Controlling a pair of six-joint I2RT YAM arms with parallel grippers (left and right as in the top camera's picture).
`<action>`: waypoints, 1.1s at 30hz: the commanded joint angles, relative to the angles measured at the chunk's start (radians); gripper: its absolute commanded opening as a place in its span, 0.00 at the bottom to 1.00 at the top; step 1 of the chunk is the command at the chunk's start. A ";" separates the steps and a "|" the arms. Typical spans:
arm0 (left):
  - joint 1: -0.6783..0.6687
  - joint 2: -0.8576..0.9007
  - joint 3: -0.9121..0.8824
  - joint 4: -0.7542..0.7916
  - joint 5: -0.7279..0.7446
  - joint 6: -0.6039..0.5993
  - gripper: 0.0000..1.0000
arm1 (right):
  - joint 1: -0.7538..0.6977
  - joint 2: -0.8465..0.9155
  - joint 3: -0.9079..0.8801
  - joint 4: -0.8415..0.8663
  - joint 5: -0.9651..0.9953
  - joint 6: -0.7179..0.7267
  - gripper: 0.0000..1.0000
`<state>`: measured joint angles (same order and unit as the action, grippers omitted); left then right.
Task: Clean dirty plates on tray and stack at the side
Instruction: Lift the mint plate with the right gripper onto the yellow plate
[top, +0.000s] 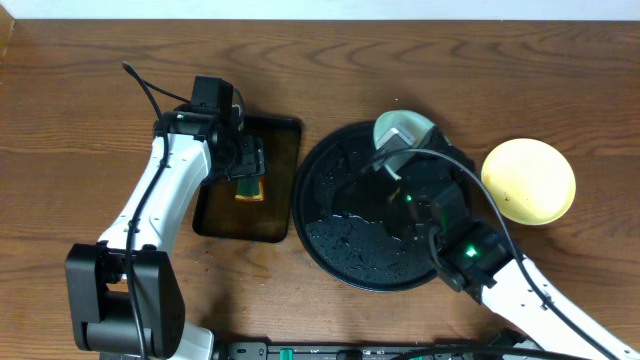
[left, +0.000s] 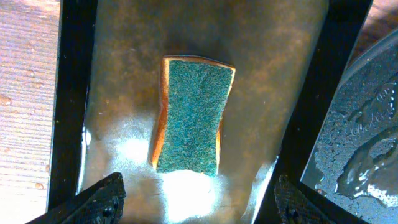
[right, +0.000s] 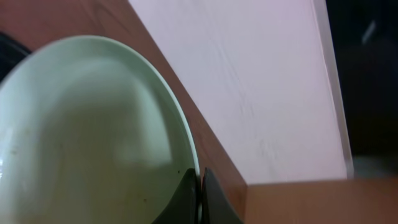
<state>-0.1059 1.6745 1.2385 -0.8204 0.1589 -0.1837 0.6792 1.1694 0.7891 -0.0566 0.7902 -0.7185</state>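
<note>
My right gripper (right: 199, 186) is shut on the rim of a pale mint-white plate (right: 87, 137) and holds it tilted over the far edge of the large round black tray (top: 330, 210). That plate (top: 388, 128) is mostly hidden by the arm in the overhead view. A pale yellow plate (top: 528, 180) lies on the wood to the right of the tray. My left gripper (left: 196, 202) is open above a green and yellow sponge (left: 191, 115) lying in the small dark rectangular tray (left: 74, 93). A second mint-white plate is not visible.
The black tray (left: 367, 137) is wet, with water drops and puddles. The rectangular tray (top: 275, 180) sits just left of it. Bare wood tabletop (top: 80, 120) lies to the far left, and the table's far edge meets a pale wall (right: 261, 93).
</note>
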 joint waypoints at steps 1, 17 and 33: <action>0.000 -0.014 0.000 -0.005 0.010 -0.006 0.78 | -0.078 -0.011 0.015 -0.006 0.062 0.187 0.01; 0.000 -0.014 0.000 -0.005 0.010 -0.006 0.78 | -0.708 0.021 0.015 -0.231 -0.158 0.806 0.01; 0.000 -0.021 0.000 0.002 0.009 -0.005 0.78 | -0.896 0.122 0.015 -0.224 -0.611 0.852 0.36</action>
<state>-0.1059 1.6745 1.2385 -0.8181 0.1589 -0.1837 -0.2169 1.3090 0.7898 -0.2852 0.3611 0.1196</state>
